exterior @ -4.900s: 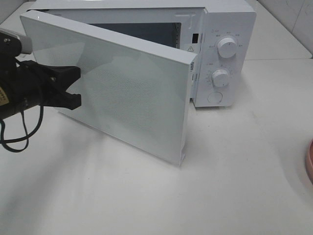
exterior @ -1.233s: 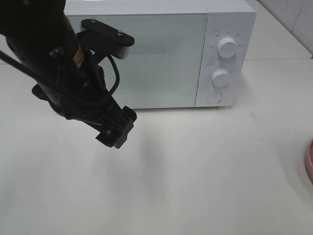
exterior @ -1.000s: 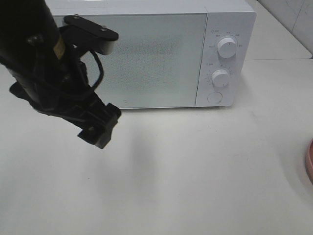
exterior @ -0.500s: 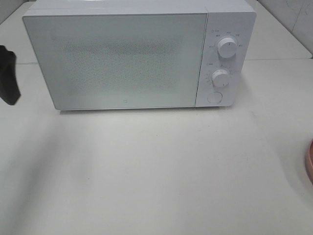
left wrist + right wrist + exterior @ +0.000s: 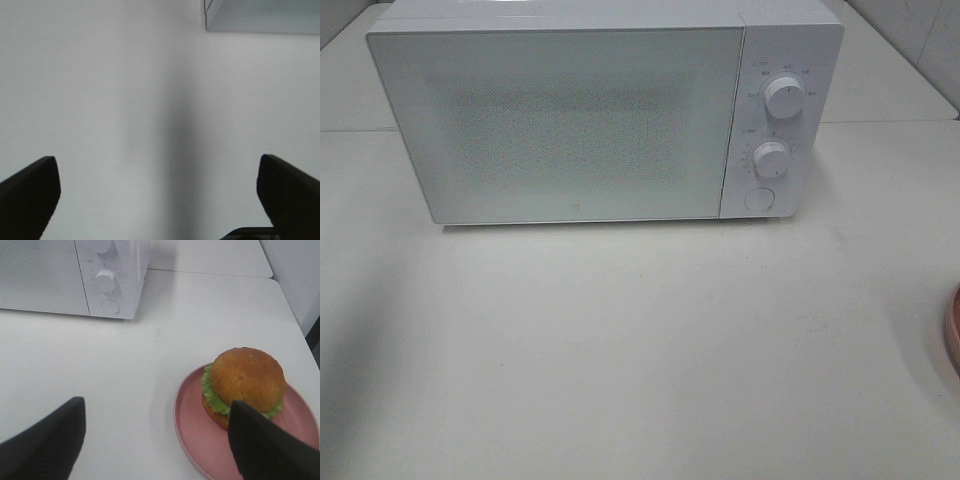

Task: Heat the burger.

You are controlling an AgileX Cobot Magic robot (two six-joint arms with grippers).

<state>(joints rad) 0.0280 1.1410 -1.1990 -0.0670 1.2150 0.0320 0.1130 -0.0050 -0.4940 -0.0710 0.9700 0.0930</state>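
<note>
Gone from above the table is the left arm, and the microwave (image 5: pixel 605 110) door is now sitting shut. Well right of the microwave, the burger (image 5: pixel 243 387) is resting on its pink plate (image 5: pixel 192 427), soft and squashy, calling for a gentle side grip. Both the left gripper (image 5: pixel 160 195) and right gripper (image 5: pixel 157 440) are hanging spread apart, empty.

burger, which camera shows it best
The right wrist view: the burger sits whole on the pink plate. The exterior high view catches only the plate's edge; the left wrist view shows neither.
</note>
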